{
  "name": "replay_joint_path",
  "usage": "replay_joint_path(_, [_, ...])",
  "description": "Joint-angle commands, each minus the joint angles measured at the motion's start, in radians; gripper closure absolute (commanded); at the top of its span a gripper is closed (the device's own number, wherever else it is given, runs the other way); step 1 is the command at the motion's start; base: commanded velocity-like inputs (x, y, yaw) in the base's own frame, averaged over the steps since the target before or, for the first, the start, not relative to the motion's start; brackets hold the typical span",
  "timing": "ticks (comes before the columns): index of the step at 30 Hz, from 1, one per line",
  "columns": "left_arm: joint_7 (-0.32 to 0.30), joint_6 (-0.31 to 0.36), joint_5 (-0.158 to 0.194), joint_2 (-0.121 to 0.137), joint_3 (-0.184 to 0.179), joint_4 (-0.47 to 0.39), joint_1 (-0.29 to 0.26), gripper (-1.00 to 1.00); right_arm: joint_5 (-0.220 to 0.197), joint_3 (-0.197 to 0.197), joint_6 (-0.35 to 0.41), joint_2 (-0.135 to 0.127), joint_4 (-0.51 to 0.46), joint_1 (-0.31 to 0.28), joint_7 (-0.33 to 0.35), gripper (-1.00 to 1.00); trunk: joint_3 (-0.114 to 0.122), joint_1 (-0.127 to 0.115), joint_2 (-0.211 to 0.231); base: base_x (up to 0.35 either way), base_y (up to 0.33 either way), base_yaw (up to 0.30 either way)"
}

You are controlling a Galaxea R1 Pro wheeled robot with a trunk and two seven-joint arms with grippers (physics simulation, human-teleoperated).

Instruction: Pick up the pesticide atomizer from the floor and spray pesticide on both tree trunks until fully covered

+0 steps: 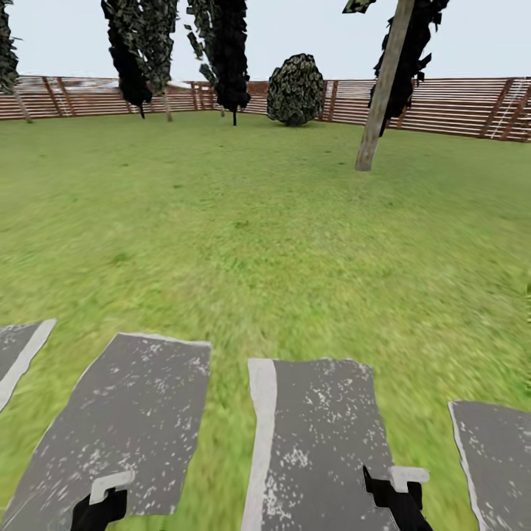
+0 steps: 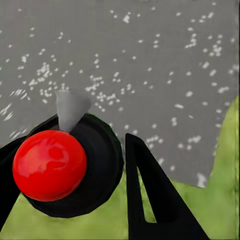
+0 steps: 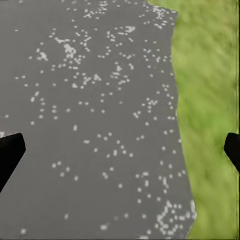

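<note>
Both grippers were cut off at the head view's lower edge, over grey paving slabs (image 1: 140, 413). In its wrist view the left gripper (image 2: 75, 175) pinched the pesticide atomizer (image 2: 75, 165), a black body with a red dome, its lower part hidden; the right gripper (image 3: 120, 150) was spread wide over a speckled slab, holding nothing. Open lawn (image 1: 265, 221) stretched to the slatted fence (image 1: 457, 107); a leaning tree trunk (image 1: 380, 96) stood far right, its crown cropped.
</note>
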Motion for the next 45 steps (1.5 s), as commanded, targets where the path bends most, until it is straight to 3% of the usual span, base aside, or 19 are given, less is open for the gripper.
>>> replay_joint_path(1, [0.000, -0.003, 0.008, 0.000, -0.002, 0.001, 0.000, 1.00, 0.004, -0.003, -0.003, 0.000, 0.001, -0.001, -0.001, -1.00, -0.001, 0.000, 0.000, 0.313, -0.077, -0.300])
replay_joint_path(18, [0.000, -0.004, 0.007, 0.000, -0.002, 0.001, 0.001, 1.00, 0.004, -0.003, -0.003, 0.000, 0.001, -0.001, -0.002, -1.00, -0.001, 0.000, 0.000, 0.325, -0.032, -0.287])
replay_joint_path(37, [0.000, -0.005, 0.008, -0.001, -0.002, 0.002, 0.001, 1.00, 0.006, -0.003, -0.003, -0.001, 0.001, -0.001, 0.001, -1.00, 0.000, 0.000, 0.000, 0.338, 0.000, -0.010])
replay_joint_path(45, [0.001, -0.005, 0.008, -0.001, -0.002, 0.002, 0.001, 1.00, 0.006, -0.003, -0.003, -0.001, 0.001, -0.001, 0.001, -1.00, 0.007, 0.000, 0.000, 0.338, 0.000, -0.189])
